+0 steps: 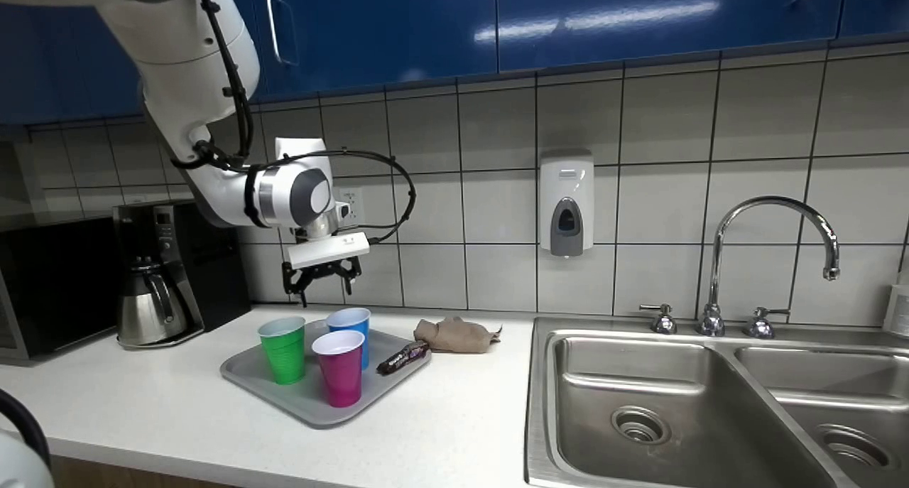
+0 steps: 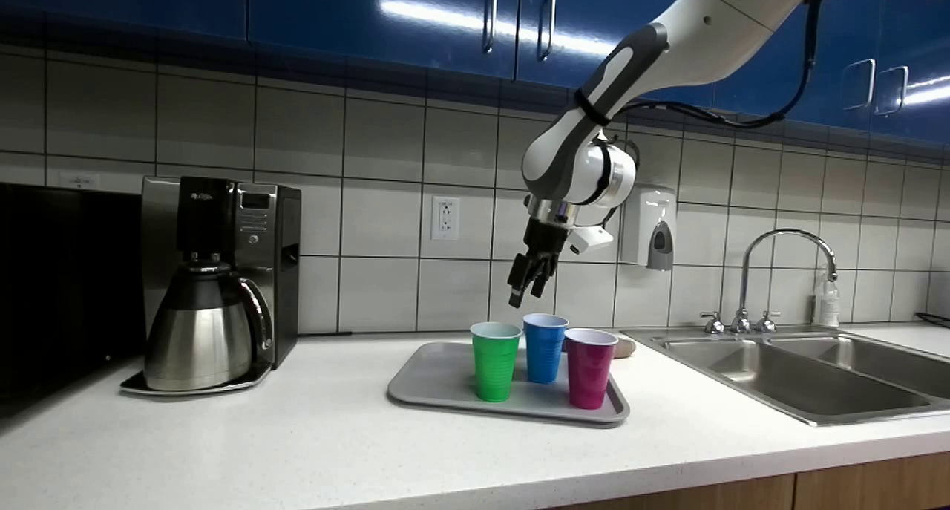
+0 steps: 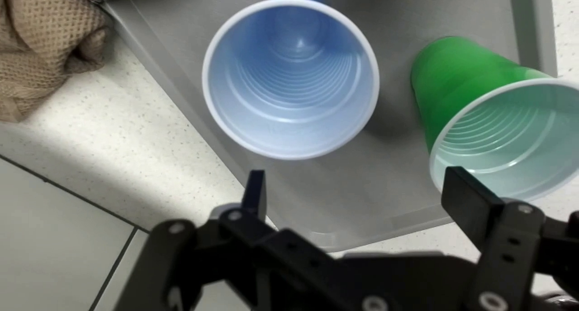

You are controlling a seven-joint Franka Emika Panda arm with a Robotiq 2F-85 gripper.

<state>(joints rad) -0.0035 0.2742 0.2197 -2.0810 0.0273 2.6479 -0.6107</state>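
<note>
White and grey sections make up the arm (image 1: 177, 69), which slants down past the blue cabinets (image 1: 376, 26) in both exterior views. At the wrist (image 1: 280, 197) it bends, so that the gripper (image 1: 327, 296) points downward with a slight tilt. Black cables (image 1: 412, 190) bow outward from the wrist in an exterior view. The jaws are spread wide, with nothing between them, and both fingers (image 3: 468, 202) hang in the air above the rear of the grey tray (image 1: 248, 369).

Upright on this tray, below the gripper and apart from it, stand the blue cup (image 2: 545, 350), toward the tiled wall (image 1: 426, 275), the green cup (image 2: 495, 365) and, nearer the front, the magenta cup (image 2: 590, 373). Seen from the wrist, the blue cup's mouth lies ahead of the gap between the fingers, and one finger overlaps the green cup's rim. A dark wrapped bar (image 1: 403, 357) lies at the tray's edge, and a brown cloth (image 1: 454, 335) rests on the white countertop (image 1: 454, 417) just beside it.
</note>
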